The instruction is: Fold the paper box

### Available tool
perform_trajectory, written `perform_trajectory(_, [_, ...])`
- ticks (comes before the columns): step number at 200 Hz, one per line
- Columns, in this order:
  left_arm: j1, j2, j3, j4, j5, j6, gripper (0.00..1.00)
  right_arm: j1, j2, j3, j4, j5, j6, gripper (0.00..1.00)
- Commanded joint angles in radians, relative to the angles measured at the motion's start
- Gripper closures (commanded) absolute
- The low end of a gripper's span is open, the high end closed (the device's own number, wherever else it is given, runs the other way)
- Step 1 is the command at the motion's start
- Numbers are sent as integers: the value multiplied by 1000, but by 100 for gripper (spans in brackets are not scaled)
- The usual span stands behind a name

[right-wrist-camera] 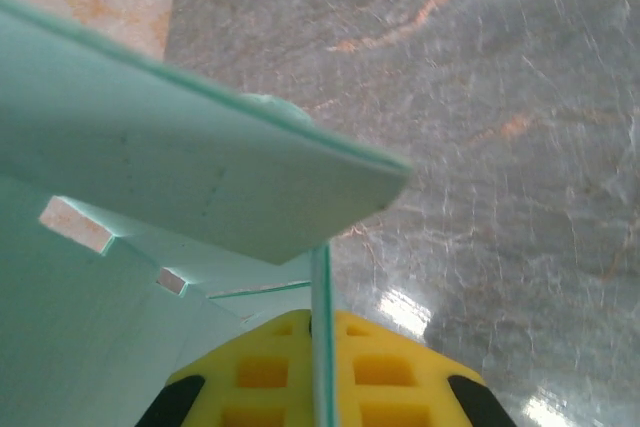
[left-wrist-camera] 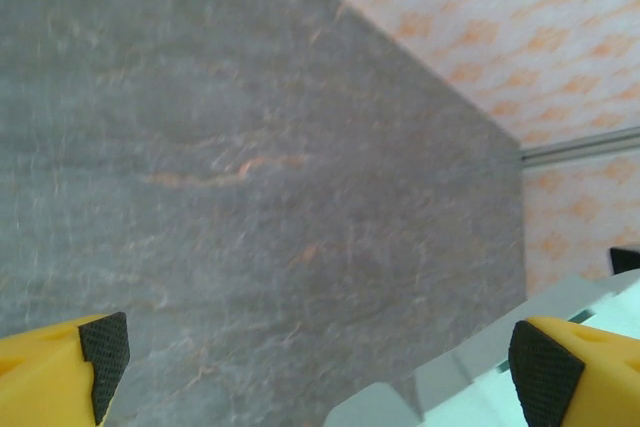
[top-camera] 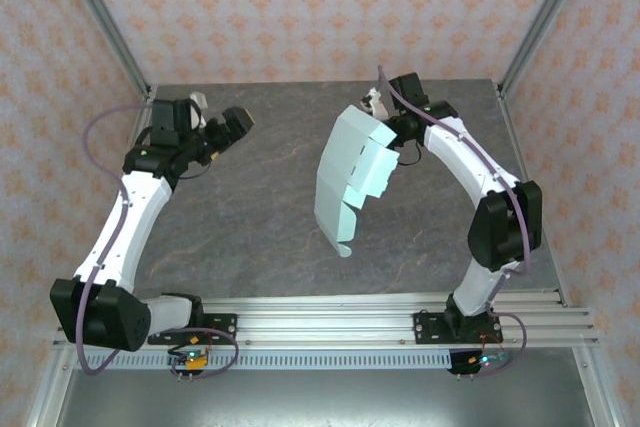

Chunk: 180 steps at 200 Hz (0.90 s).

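At the wrist, our right gripper (right-wrist-camera: 320,347) pinches the box (right-wrist-camera: 200,177) edge; overhead, left gripper (top-camera: 218,115) spread, grey table (top-camera: 270,227), patterned walls (top-camera: 300,7).

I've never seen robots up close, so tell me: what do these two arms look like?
The left arm and right arm have white curved shells with black joints. A purple cable loops along each. Their jaws are yellow plastic with black textured pads.

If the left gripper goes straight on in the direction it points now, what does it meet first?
Most likely the bare table: in the wrist view the grey surface lies straight ahead of the open left gripper. The paper box is off to one side, though depth is hard to judge.
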State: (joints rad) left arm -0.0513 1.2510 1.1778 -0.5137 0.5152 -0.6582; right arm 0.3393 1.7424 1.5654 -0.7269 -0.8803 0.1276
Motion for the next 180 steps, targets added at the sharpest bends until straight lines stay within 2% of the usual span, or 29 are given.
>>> perform_trajectory(1, [1, -43, -63, 143, 57, -34, 0, -5, -27, -3, -59, 55, 66, 95])
perform_trajectory(19, [-9, -39, -115, 194, 79, -35, 0, -5, -24, 8, -110, 121, 69, 93])
perform_trajectory(39, [-11, -9, -131, 201, 102, -35, 0, -5, -19, 16, -232, 340, 118, 91])
perform_trajectory(47, [-12, 4, -137, 210, 115, -36, 0, -10, -15, 20, -290, 386, 134, 91])
perform_trajectory(63, [-12, 37, -153, 252, 152, -47, 0, -13, -26, -6, -353, 375, 128, 91])
perform_trajectory(95, [-13, 117, -139, 277, 217, -50, 0, -19, -60, -74, -367, 393, 148, 91])
perform_trajectory(120, [-13, 141, -141, 285, 238, -21, 0, -32, -4, -57, -375, 366, 127, 90])
perform_trajectory(134, [-12, 148, -128, 253, 237, 17, 0, -36, 34, -31, -384, 393, 105, 90])
perform_trajectory(180, [-13, 181, -162, 241, 212, 76, 0, -41, 157, 30, -405, 447, -106, 83])
